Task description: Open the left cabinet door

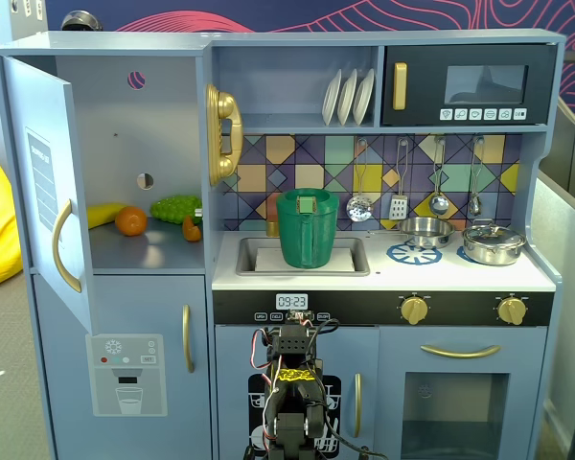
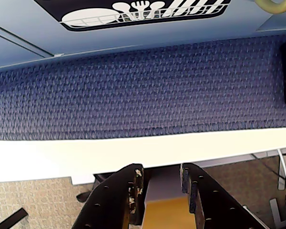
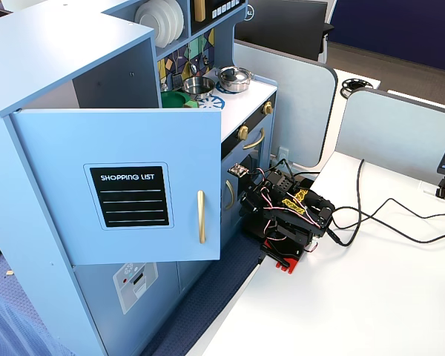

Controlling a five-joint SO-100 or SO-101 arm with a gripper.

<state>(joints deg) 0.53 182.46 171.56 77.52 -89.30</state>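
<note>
The left cabinet door (image 3: 126,148) is blue-grey with a black "SHOPPING LIST" panel (image 3: 130,196) and a vertical gold handle (image 3: 201,216). It stands swung wide open. In the front fixed view the door (image 1: 40,182) shows edge-on at the left with its handle (image 1: 63,245). My arm (image 3: 285,215) sits folded low on the white table in front of the kitchen, well apart from the door. In the wrist view my gripper (image 2: 161,171) is empty, its black fingers (image 2: 133,191) a little apart over the table edge.
The open cabinet holds a banana, an orange (image 1: 130,220) and green grapes (image 1: 176,208). Below it is the dispenser door (image 1: 125,374). The small dish-graphic door (image 2: 143,12) stands behind my arm (image 1: 292,379). Blue carpet (image 2: 133,86) lies between kitchen and table (image 3: 341,297). Cables trail right.
</note>
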